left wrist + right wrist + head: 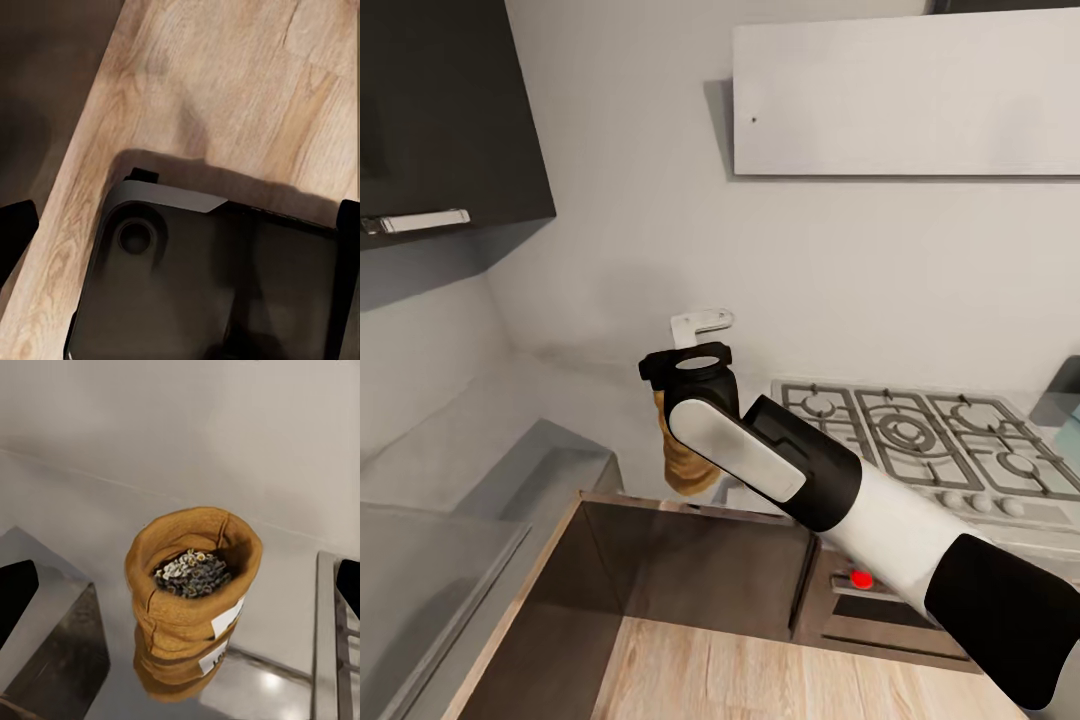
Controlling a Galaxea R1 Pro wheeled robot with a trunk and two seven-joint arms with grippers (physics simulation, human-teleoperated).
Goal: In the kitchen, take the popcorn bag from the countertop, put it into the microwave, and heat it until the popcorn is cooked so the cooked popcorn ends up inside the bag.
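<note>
1. The popcorn bag (pixel 189 607) stood upright on the grey worktop (pixel 560 400), just beside the gas hob (pixel 920 430) and in front of the wall. In the head view the right arm's wrist covered most of it, and only a tan strip showed (pixel 682 465).
2. The right hand (pixel 695 365) hovered close to the bag. Its dark fingertips (pixel 15 592) sat wide apart at either edge of the right wrist view, well clear of the sack, so it was spread and gripping nothing.
3. Whether the left hand was spread or closed could not be told: its wrist view gave dark shapes at both edges, the light wood floor (pixel 225 82) and a dark part of the robot's base (pixel 210 285).
4. The bag looked like soft, crumpled paper, light, and likely to buckle or tip if squeezed hard. Its rolled rim was wide open, so tilting would probably spill the contents.
5. The safest hold was judged to be across the mid-body, below the rim and around the pale labels (pixel 225 622), keeping the sack upright.
6. The right wrist view showed the small kernels (pixel 191 571) inside the mouth, hidden from the head view. The head view showed the hob, the white hood (pixel 905 95) and a dark wall cabinet (pixel 445 110).
</note>
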